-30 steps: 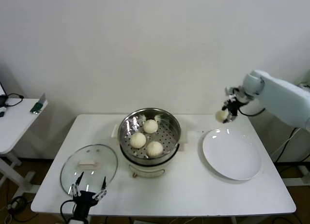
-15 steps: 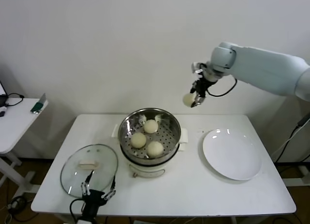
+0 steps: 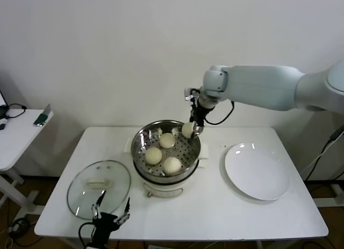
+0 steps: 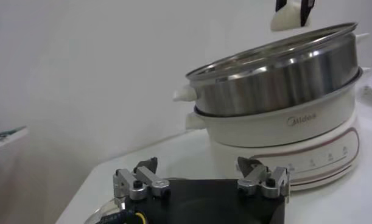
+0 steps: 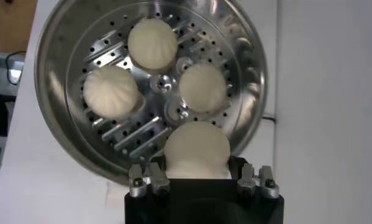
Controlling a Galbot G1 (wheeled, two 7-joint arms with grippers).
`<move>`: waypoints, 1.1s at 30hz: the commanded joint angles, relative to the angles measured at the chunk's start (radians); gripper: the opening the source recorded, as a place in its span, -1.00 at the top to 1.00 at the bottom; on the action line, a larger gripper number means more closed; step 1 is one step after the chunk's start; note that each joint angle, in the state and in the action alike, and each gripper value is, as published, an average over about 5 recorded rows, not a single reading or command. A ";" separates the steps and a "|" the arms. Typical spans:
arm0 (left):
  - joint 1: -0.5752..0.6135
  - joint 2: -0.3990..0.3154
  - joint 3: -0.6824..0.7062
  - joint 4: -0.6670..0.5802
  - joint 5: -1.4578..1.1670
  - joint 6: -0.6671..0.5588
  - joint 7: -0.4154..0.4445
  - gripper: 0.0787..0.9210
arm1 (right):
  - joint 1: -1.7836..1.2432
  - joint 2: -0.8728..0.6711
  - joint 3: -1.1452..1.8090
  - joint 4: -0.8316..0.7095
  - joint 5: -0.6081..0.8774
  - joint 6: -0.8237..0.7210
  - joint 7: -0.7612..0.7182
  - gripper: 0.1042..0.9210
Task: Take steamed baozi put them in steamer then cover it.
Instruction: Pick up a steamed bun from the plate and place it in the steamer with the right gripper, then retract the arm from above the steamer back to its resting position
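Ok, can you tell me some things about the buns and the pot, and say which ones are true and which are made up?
1. Three baozi already lie in the steamer. True.
2. The right gripper is shut on a fourth baozi, over the steamer's rim. True.
3. The glass lid is on the steamer. False: it lies on the table, beside the steamer.
4. The white plate has two buns on it. False: there are no buns on it.
5. The left gripper is holding the lid. False: it is open, at the table's near edge by the lid, holding nothing.
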 commanded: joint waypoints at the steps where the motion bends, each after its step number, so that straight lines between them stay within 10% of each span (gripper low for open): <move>1: 0.002 0.010 -0.008 0.001 -0.018 -0.003 0.002 -0.77 | -0.050 0.106 -0.049 -0.019 0.046 -0.016 0.028 -0.36; 33: 0.011 0.023 -0.029 0.011 -0.043 -0.011 -0.002 -0.77 | -0.019 -0.042 0.082 0.025 -0.028 0.001 -0.014 -0.76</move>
